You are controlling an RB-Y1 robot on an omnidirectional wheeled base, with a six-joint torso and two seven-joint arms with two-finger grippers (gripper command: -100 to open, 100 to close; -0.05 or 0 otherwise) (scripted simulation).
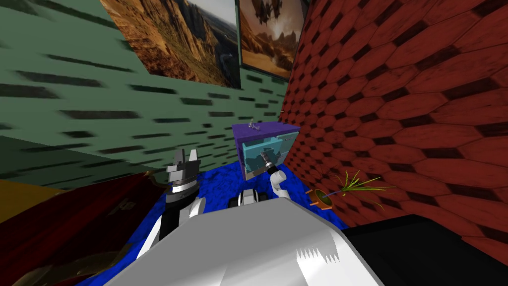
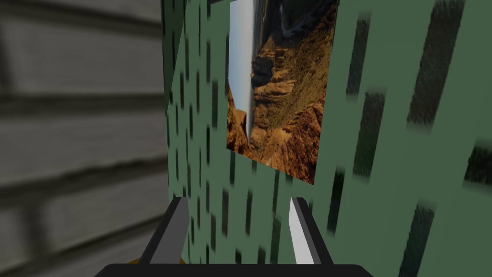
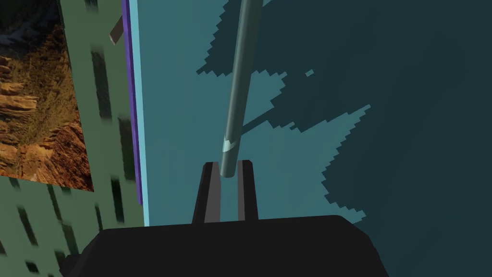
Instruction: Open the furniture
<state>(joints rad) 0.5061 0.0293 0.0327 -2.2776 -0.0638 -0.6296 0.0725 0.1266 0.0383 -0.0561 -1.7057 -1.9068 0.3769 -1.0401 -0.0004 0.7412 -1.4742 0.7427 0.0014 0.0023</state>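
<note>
The right gripper (image 3: 228, 168) is clamped on the end of the bar handle (image 3: 239, 86) on the purple cabinet (image 1: 258, 130); the left gripper (image 2: 239, 207) has its fingers apart, empty.

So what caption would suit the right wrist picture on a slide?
Right gripper clamped on the grey-green bar handle of the teal cabinet front.

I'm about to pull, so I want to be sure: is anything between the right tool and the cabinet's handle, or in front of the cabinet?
Nothing visible. The right tool is shut on the handle of the teal front; the blue floor before the purple cabinet shows no obstacle.
</note>
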